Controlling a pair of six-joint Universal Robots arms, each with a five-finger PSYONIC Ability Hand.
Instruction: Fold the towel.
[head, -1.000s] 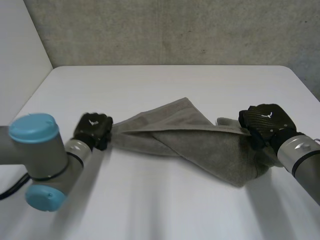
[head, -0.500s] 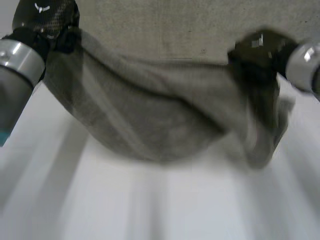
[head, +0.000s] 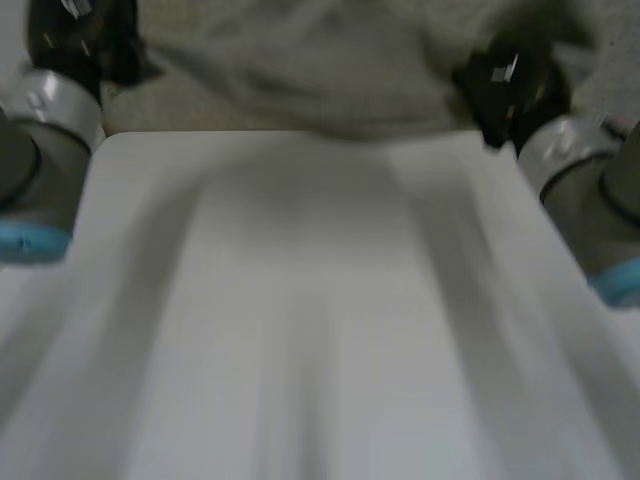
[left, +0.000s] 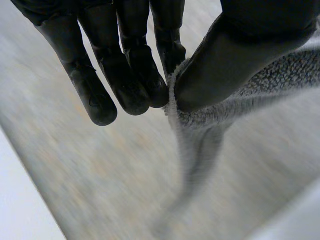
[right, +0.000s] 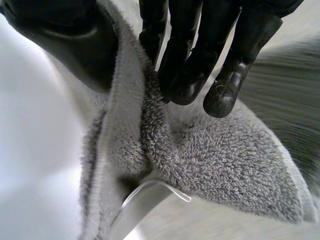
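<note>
Grey towel (head: 300, 60) hangs stretched between both hands, high over the far edge of the white table (head: 320, 300). The left hand (left: 125, 55) pinches its edge between thumb and fingers, and the right hand (right: 200, 45) nips a bunched fold likewise. I'd call this the spreading step; next it wants laying flat.

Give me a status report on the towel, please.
Left hand pinches towel edge. Right hand pinches towel. Towel hangs between them, off the table. Nothing in the way.

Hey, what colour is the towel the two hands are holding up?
Plain grey towel, looped terry, no pattern; clearest in the right wrist view.
</note>
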